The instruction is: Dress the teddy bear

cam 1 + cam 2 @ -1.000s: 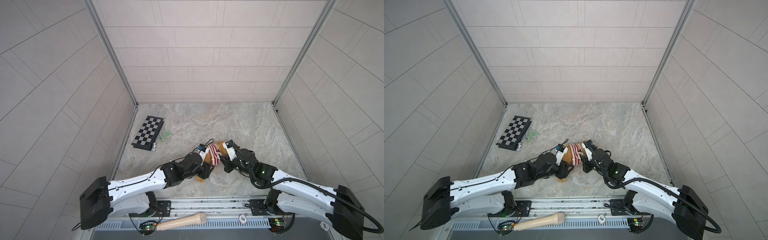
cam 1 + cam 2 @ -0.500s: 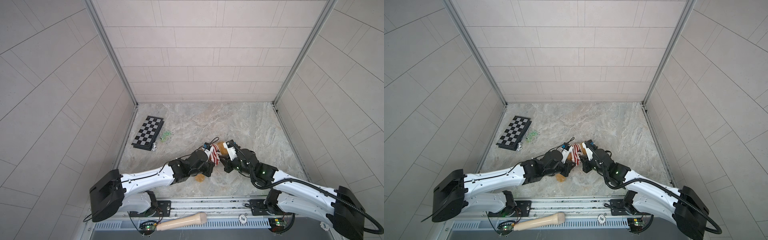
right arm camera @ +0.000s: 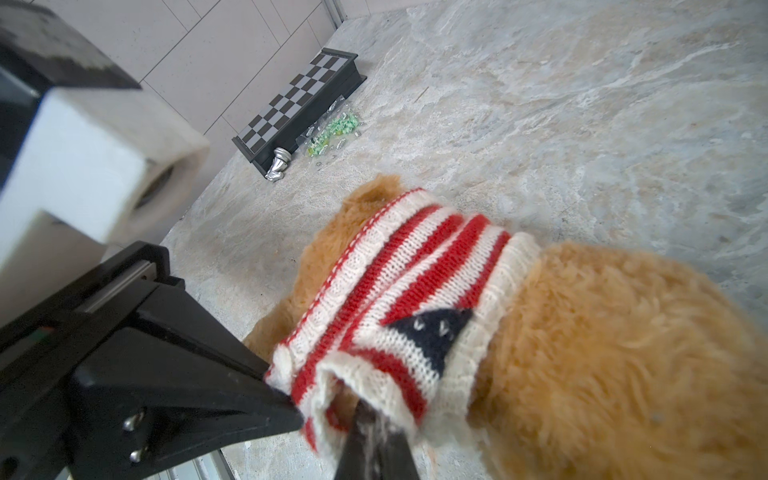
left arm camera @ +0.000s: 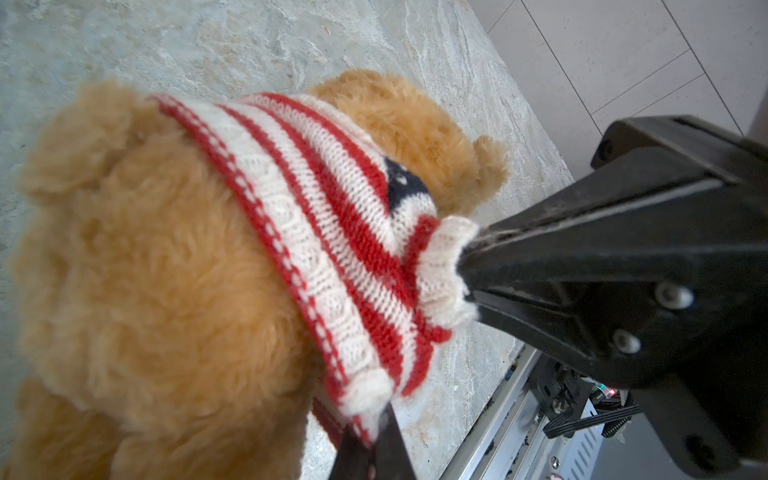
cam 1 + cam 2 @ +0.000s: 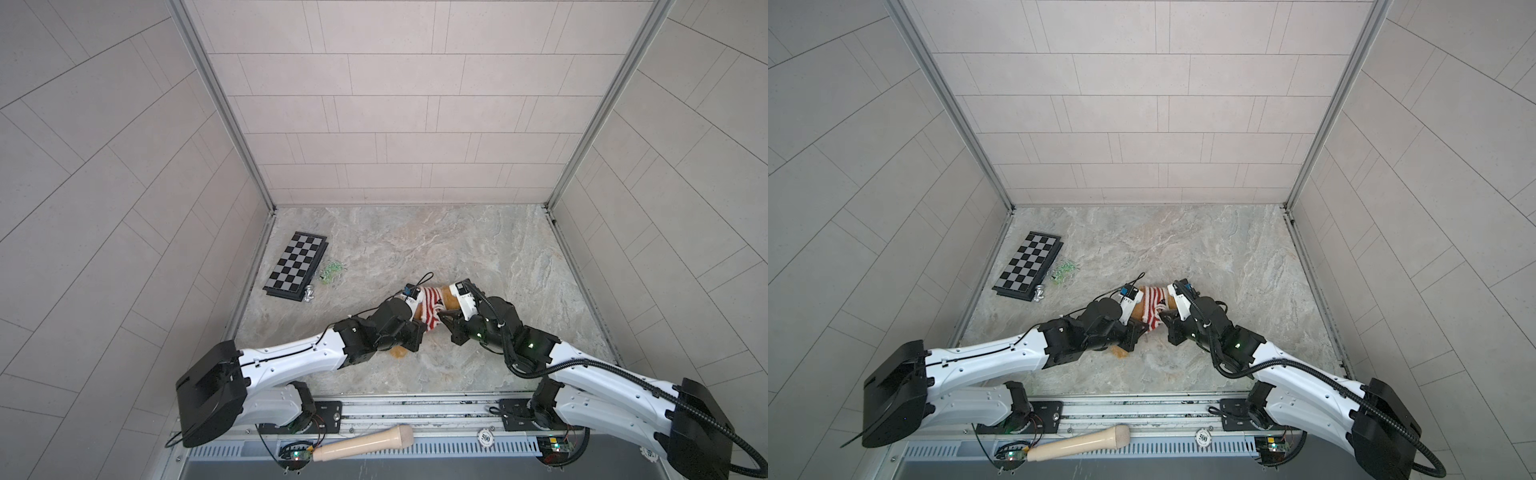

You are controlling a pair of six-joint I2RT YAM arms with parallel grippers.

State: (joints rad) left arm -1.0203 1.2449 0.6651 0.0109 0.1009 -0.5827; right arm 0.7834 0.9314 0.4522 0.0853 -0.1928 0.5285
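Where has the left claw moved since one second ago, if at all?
Yes: the left claw went slightly right, away from the chessboard, toward the sweater.

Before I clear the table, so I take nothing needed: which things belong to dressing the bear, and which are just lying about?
In use: teddy bear; striped sweater around its body; left hand and right hand, both shut on the sweater.
Lying about: chessboard; silver chess piece; small green pieces; wooden handle and poker chip on the front rail.
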